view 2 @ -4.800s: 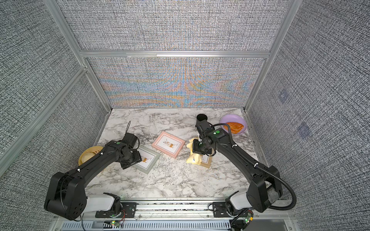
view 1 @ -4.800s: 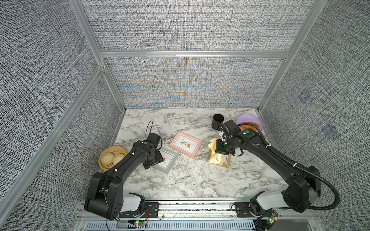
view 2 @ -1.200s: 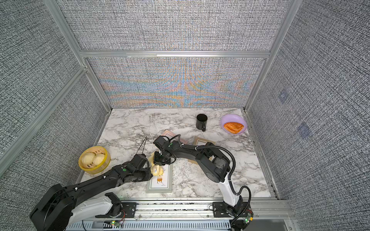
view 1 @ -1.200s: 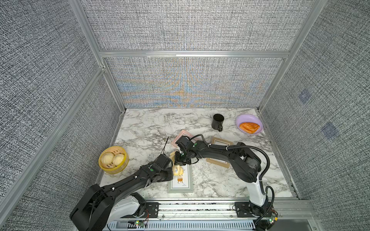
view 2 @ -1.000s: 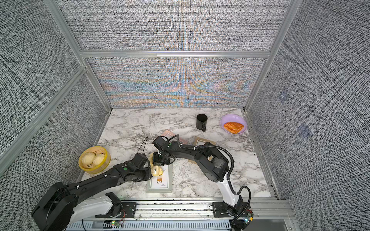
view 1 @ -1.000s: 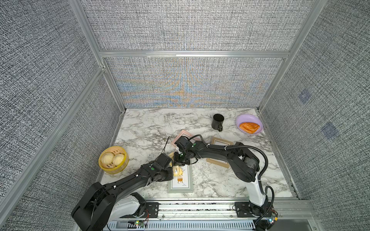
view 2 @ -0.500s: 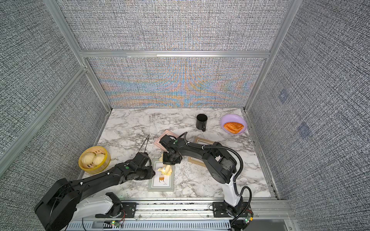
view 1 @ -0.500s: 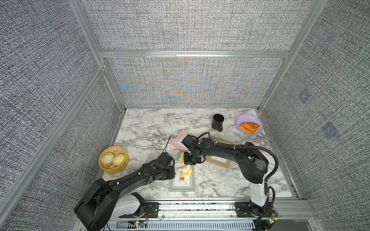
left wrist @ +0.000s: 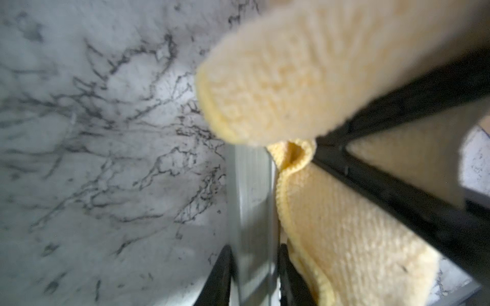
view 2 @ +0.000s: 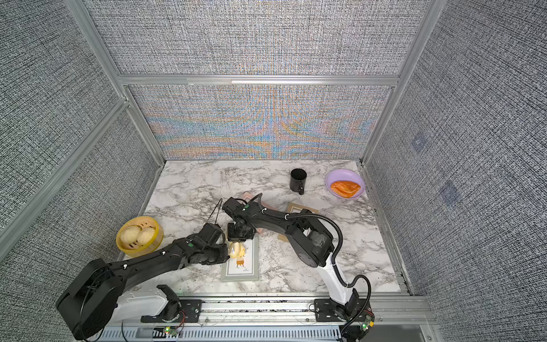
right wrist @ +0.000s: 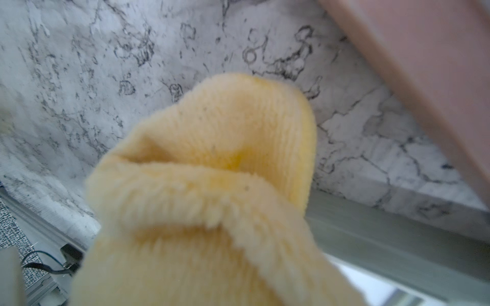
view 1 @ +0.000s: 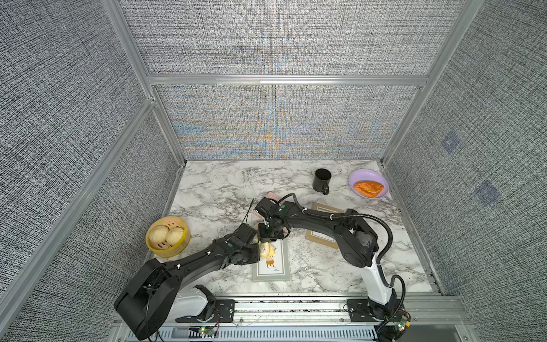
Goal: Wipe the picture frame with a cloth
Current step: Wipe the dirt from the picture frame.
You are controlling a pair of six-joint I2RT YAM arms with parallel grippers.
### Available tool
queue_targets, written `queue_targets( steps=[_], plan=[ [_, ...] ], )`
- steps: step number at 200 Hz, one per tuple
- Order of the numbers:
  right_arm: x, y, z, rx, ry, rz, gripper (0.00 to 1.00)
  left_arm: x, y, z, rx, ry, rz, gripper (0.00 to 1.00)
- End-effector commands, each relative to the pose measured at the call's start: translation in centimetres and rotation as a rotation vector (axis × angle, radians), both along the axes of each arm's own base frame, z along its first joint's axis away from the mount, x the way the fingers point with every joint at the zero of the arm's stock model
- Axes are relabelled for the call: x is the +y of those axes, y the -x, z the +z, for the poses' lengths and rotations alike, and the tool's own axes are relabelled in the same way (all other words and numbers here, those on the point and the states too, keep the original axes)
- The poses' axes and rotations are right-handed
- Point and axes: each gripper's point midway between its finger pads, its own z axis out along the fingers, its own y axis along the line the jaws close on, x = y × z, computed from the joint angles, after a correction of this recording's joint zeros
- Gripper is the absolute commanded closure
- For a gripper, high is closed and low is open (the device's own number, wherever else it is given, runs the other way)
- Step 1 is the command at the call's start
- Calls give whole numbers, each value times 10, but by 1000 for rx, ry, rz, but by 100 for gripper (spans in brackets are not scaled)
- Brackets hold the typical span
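A grey picture frame (view 1: 270,277) (view 2: 239,277) lies flat near the table's front edge. My left gripper (view 1: 258,255) (left wrist: 254,275) is shut on that frame's left rim (left wrist: 252,201), one finger on each side of it. The bunched pale-yellow cloth (view 1: 266,250) (view 2: 236,249) (right wrist: 212,185) rests on the upper part of the frame's glass. Pointing down from above, my right gripper (view 1: 267,242) (view 2: 238,241) is shut on the cloth. Its fingertips are hidden by the cloth in the right wrist view. In the left wrist view the cloth (left wrist: 331,225) lies right beside the gripped rim.
A pink frame (view 1: 270,196) (right wrist: 424,66) lies partly under the right arm, and a wooden frame (view 1: 322,238) lies to its right. At the back right stand a black mug (view 1: 322,179) and a purple plate (view 1: 380,177) with a pastry. A bamboo steamer (view 1: 167,235) sits at the left.
My right gripper has swept the cloth to the right over the top of the grey frame and back to the left. The left gripper has kept its hold on the rim.
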Motion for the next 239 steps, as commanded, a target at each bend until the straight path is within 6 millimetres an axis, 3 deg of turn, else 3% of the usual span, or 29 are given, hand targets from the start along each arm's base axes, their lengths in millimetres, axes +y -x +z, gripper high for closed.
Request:
queue_targets(
  steps=[1, 25, 46, 68, 118, 137, 154, 205, 225, 239],
  plan=[
    [-41, -11, -3, -37, 109, -61, 100, 59, 54, -29, 223, -266, 12, 100],
    [-75, -11, -2, -28, 143, -93, 100, 63, 56, -30, 241, -295, 21, 100],
    [-77, -10, -2, -13, 143, -72, 100, 64, 57, -30, 246, -298, 26, 100],
    [-57, -10, -2, -5, 108, -27, 100, 65, 59, -28, 246, -294, 36, 100],
    [15, -11, 0, -7, -16, 54, 100, 75, 73, -28, 281, -306, 77, 100],
    [25, -12, 1, 3, -25, 73, 100, 77, 73, -27, 280, -319, 82, 100],
    [11, -14, -1, -3, 27, 75, 100, 78, 73, -28, 291, -332, 83, 100],
    [-81, -16, -6, 31, 148, -33, 100, 78, 74, -29, 293, -334, 89, 100],
    [-92, -15, -7, 41, 159, -36, 100, 78, 74, -29, 295, -334, 90, 100],
    [-84, -14, -9, 46, 137, -21, 100, 78, 74, -30, 297, -333, 91, 100]
  ],
)
